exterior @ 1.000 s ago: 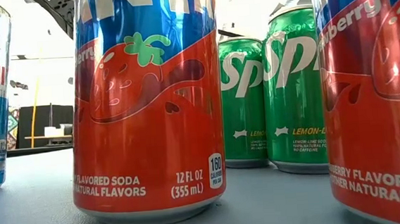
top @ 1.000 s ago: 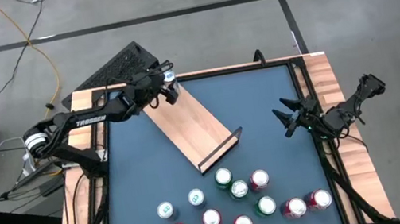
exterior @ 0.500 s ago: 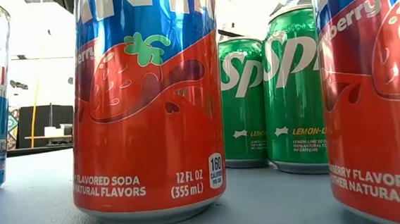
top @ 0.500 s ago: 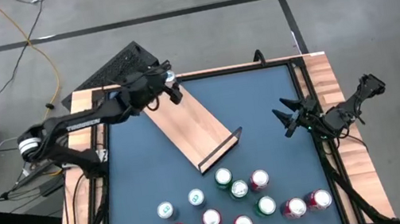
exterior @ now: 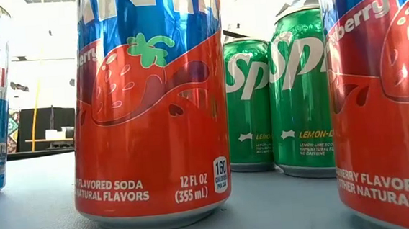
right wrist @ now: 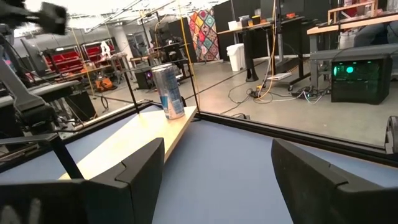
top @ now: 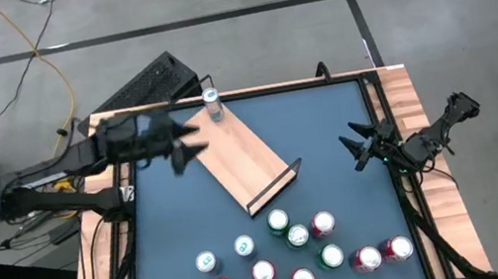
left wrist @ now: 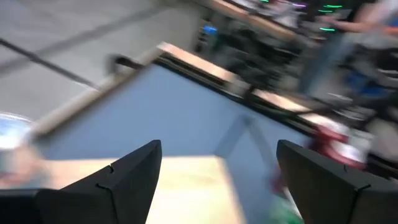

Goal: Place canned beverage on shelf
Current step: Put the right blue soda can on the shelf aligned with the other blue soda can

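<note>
Left jaws [top: 191,141]: released and empty, now drawn back off the shelf's far end where they were a second ago.
Can [top: 212,102]: left upright on the shelf [top: 242,158], far corner; placement looks done.
Right jaws [top: 359,148]: spread, idle at the bench [top: 344,235] edge.
Remaining cans [top: 296,247]: clustered on the bench.

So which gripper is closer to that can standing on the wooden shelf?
Left. The left gripper has just backed away from the can; the right gripper waits across the table.
</note>
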Tool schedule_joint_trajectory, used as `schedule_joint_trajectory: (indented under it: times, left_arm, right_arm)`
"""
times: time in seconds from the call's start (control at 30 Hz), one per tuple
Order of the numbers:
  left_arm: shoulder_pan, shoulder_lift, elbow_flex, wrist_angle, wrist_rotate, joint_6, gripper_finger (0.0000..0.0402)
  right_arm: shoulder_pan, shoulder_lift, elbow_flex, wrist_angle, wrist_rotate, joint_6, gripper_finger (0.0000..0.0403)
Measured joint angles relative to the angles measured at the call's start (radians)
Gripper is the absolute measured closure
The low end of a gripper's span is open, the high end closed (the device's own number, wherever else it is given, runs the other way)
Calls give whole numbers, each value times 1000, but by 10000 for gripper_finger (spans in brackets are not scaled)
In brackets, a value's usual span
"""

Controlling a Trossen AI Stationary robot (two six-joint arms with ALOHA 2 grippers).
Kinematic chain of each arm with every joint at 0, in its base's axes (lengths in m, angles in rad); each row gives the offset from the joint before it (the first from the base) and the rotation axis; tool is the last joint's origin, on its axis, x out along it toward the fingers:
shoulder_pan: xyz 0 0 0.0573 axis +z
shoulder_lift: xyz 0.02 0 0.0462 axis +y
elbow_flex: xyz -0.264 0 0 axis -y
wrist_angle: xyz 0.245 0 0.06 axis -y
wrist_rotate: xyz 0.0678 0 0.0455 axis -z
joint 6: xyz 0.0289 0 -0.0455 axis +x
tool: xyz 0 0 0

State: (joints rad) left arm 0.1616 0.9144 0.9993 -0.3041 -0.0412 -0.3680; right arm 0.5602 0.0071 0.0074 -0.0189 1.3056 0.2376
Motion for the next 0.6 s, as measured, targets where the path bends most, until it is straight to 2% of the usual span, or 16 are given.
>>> schedule_joint_trajectory:
  times: [0.1,0.33,0.5,0.6]
  left_arm:
    - [-150,-20,0,-27,-36,-64,99]
    - [-458,27,0,-86,-270,-200,99]
    - [-581,97,0,-81,-451,-293,99]
    - [-616,149,0,-76,-468,-301,99]
  right_arm:
    - [0,0,0,0,0,-2,121]
    - [0,0,0,0,0,-2,121]
    - [0,0,0,0,0,-3,121]
    - [0,0,0,0,0,-3,121]
